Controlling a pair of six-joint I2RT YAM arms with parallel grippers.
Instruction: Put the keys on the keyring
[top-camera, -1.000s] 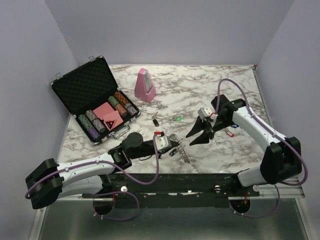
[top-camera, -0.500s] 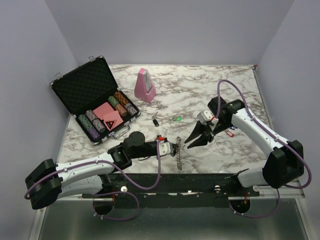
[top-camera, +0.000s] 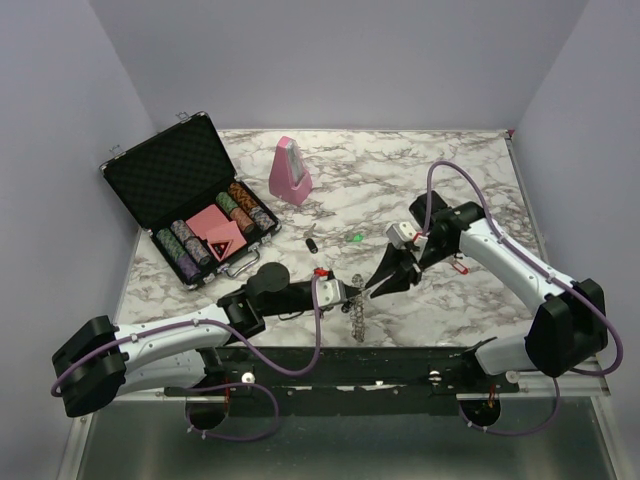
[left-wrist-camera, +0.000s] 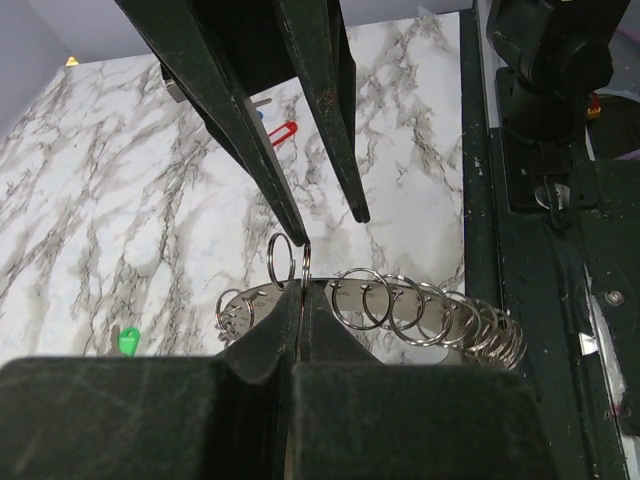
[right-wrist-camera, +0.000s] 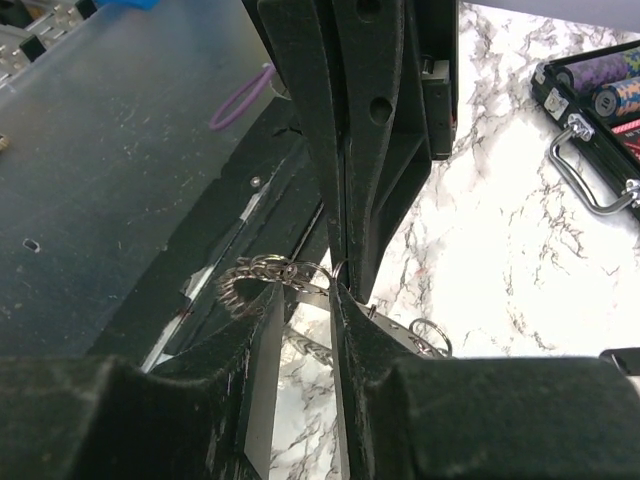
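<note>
Worktop (top-camera: 400, 180) layout: both arms meet over the middle of the near edge, with the open poker-chip case (top-camera: 195, 215) at the left edge and the pink metronome (top-camera: 290, 172) toward the far edge. Step in hand, as I read it: prepping the ring, no key loaded yet. The left gripper (left-wrist-camera: 303, 292) is clenched on the keyring (left-wrist-camera: 455, 322), holding it up off the worktop just inside the near edge, about mid-width, part of it hanging down below the grip. The right gripper (left-wrist-camera: 330, 228) comes in from the right with jaws parted, tips astride the ring's rim right next to the left grip. One tip looks to be touching a small split ring (left-wrist-camera: 281, 258), not clamped on anything I can see. No key in either gripper. The keyring looks like a flat silvery band strung with a row of small wire split rings, bunched tight at one end, hence the bumpy rim. Keys are on the worktop: a red-capped key (left-wrist-camera: 284, 132) toward the right edge behind the right arm, a black-capped key (top-camera: 312, 244) near the middle. Next move likely needs the right jaws to pinch or spread one split ring, or let go and fetch a key. Fine alignment needed, since the rings are thin and springy.
</note>
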